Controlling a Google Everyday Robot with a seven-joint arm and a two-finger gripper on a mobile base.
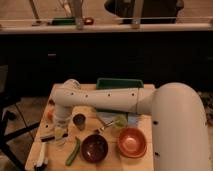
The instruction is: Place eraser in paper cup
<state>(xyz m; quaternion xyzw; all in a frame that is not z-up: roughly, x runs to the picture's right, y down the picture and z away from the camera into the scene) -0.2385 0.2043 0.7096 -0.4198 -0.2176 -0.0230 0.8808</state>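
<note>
Paper cup (60, 138), short, round and white: sits near the left edge of the wooden table (145, 162), about halfway along it, right under the gripper (60, 128) and mostly hidden by it. The white robot arm (107, 100) crosses the table from the right edge and bends down at the elbow near the far-left corner, so the gripper hangs low over the cup's mouth; whether it touches the cup cannot be told. Whether the gripper is open, closed or holding anything cannot be told either, and the eraser cannot be made out. The small shiny steel cup (79, 120) stands just right of the gripper, apart from the paper cup. The dark red round bowl (94, 148) sits at the near edge, with the orange round bowl (132, 142) just beside it to the right. A long green vegetable (73, 151) lies left of the dark red bowl. The green rectangular tray (120, 83) is at the far edge, partly behind the arm. A short dark bar (47, 138) is part of the gripper, on its left side.
</note>
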